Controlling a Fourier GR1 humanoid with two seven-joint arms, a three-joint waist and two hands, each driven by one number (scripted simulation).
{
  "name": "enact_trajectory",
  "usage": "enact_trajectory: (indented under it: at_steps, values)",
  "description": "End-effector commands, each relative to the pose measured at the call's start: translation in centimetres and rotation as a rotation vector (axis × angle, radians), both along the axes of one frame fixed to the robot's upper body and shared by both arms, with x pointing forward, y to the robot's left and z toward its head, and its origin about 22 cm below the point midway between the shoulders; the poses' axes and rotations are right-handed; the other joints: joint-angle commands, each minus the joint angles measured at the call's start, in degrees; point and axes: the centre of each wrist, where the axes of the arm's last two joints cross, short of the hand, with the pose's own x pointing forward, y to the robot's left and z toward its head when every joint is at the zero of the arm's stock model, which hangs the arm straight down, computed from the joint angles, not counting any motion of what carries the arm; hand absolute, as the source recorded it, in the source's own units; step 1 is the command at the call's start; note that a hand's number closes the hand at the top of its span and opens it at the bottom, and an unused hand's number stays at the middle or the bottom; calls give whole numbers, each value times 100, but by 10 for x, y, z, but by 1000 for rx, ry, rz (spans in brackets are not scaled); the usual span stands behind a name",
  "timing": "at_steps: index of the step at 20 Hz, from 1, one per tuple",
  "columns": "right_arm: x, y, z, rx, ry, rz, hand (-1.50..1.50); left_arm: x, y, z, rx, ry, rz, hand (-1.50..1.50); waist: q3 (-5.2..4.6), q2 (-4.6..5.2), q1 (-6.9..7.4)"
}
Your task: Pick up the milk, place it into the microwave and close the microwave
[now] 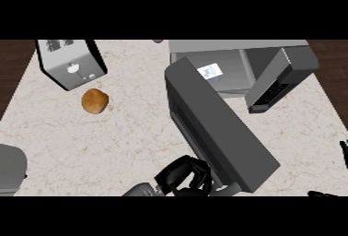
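Milk sits inside the microwave; left hand seemingly touches its open door.

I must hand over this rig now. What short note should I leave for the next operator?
Left hand: by the near end of the microwave door, which stands open.
Right hand: open, resting at the view's right edge.
Milk: inside the microwave.
Done: milk picked and placed.
Left: close the door.
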Motion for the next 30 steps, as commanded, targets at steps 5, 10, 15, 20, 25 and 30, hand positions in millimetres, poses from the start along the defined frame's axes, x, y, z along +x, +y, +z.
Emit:
enact_trajectory:
  at_steps: [5,10,15,20,25,30]
  values:
    - [26,20,16,59,-98,161,-150,-2,-34,20,-74,-41,12,-150,-25,54,-412]
    - [34,17,32,32,-97,211,-150,11,-43,37,-87,-65,68,150,-28,88,-635]
    - [50,21,49,32,-118,269,-150,40,-54,71,-132,-175,115,150,-35,112,-914]
    - [66,24,67,-1,-132,324,-150,58,-60,87,-131,-214,170,150,-20,184,-1144]
    - [80,26,84,5,-187,330,-150,77,-63,104,-146,-238,216,150,-6,261,-1362]
    - [91,34,93,26,-201,394,-150,93,-68,122,-140,-263,243,150,11,334,-1540]
